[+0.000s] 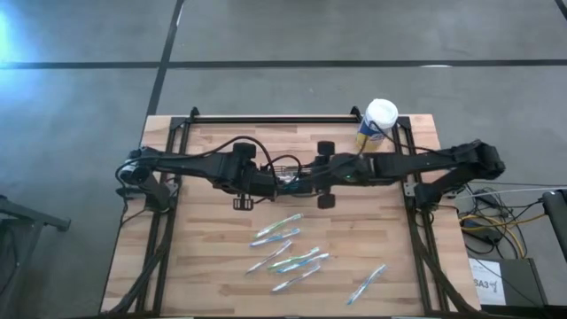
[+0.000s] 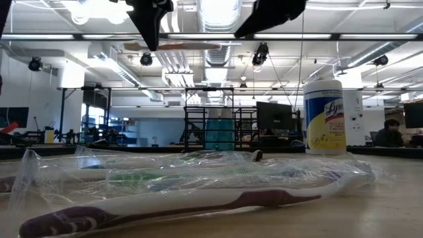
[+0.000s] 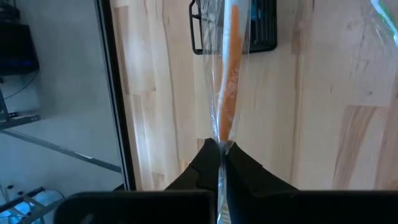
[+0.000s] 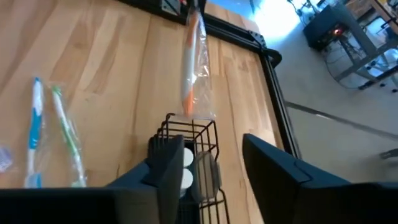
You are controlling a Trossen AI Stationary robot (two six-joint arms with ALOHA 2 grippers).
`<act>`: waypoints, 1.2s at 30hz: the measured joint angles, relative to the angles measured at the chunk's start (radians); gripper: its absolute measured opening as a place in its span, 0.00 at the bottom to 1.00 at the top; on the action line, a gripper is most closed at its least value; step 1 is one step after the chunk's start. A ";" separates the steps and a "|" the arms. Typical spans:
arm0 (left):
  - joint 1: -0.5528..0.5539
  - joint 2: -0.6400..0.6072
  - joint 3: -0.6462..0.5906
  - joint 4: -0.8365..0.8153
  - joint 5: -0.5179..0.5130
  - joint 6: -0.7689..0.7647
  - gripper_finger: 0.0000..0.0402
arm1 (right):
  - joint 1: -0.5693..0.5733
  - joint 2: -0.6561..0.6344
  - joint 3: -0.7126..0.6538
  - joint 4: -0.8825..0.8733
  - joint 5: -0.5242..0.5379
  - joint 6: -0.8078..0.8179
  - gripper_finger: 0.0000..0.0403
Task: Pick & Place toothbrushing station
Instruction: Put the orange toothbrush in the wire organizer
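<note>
Left end effector (image 3: 221, 163) above bench (image 1: 213, 257) centre, fingers clamped on wrapped orange toothbrush (image 3: 229, 74) hanging over black mesh caddy (image 4: 189, 146). Right end effector (image 4: 214, 171) fingers apart, above caddy. Loose wrapped toothbrushes (image 1: 288, 252) lie nearer bench front. Wipes canister (image 1: 376, 124) at back right.

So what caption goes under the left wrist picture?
Left gripper dangles a wrapped orange toothbrush over the black caddy.

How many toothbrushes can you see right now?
8 at least: orange toothbrush, wrapped, pinched in the left fingers by the caddy; six clustered on the table, one apart. Overlapping wrappers may hide more.
</note>
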State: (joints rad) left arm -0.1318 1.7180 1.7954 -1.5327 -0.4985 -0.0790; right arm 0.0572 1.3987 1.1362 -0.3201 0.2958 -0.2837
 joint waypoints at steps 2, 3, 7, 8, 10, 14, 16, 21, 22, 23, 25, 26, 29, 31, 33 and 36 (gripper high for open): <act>0.000 0.000 0.000 0.006 -0.001 0.000 0.02 | 0.001 0.031 0.023 0.001 0.000 -0.014 0.46; 0.000 0.000 0.000 0.009 -0.001 -0.001 0.02 | 0.001 0.044 0.029 0.001 0.000 -0.020 0.48; 0.000 0.000 0.000 0.031 -0.001 0.001 0.02 | -0.001 0.089 0.054 0.004 0.001 -0.035 0.53; 0.000 0.000 0.000 0.039 -0.001 0.003 0.02 | -0.002 0.097 0.058 0.006 0.000 -0.034 0.54; 0.000 0.000 0.000 0.049 -0.001 0.004 0.02 | -0.003 0.108 0.063 0.011 0.001 -0.034 0.55; 0.000 0.000 0.000 0.063 -0.001 0.017 0.02 | -0.008 0.127 0.067 0.024 0.003 -0.038 0.54; 0.001 0.000 0.000 0.075 -0.001 0.019 0.02 | -0.012 0.134 0.066 0.041 0.003 -0.038 0.54; 0.001 0.000 0.000 0.084 -0.001 0.025 0.02 | -0.022 0.154 0.066 0.090 0.003 -0.043 0.50; 0.001 0.000 0.000 0.084 -0.001 0.025 0.02 | -0.022 0.157 0.066 0.098 0.002 -0.043 0.50; 0.001 0.000 0.000 0.084 -0.001 0.025 0.02 | -0.025 0.157 0.065 0.093 0.001 -0.043 0.49; 0.001 0.000 0.000 0.085 -0.001 0.025 0.02 | -0.027 0.163 0.065 0.099 -0.004 -0.041 0.47; 0.001 0.000 0.000 0.085 -0.001 0.025 0.02 | -0.029 0.164 0.066 0.100 -0.004 -0.041 0.46; 0.001 0.000 0.000 0.085 -0.001 0.025 0.02 | -0.033 0.168 0.064 0.093 -0.005 -0.041 0.41; 0.001 0.000 0.000 0.086 -0.001 0.026 0.02 | -0.033 0.168 0.064 0.092 -0.006 -0.042 0.37; 0.002 0.000 0.000 0.087 -0.001 0.026 0.02 | -0.032 0.168 0.064 0.092 -0.008 -0.047 0.32; 0.002 0.000 0.000 0.091 -0.004 0.026 0.02 | -0.032 0.168 0.064 0.092 -0.009 -0.058 0.24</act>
State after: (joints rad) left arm -0.1296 1.7180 1.7950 -1.4422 -0.5028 -0.0532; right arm 0.0254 1.5665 1.2007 -0.2279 0.2866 -0.3417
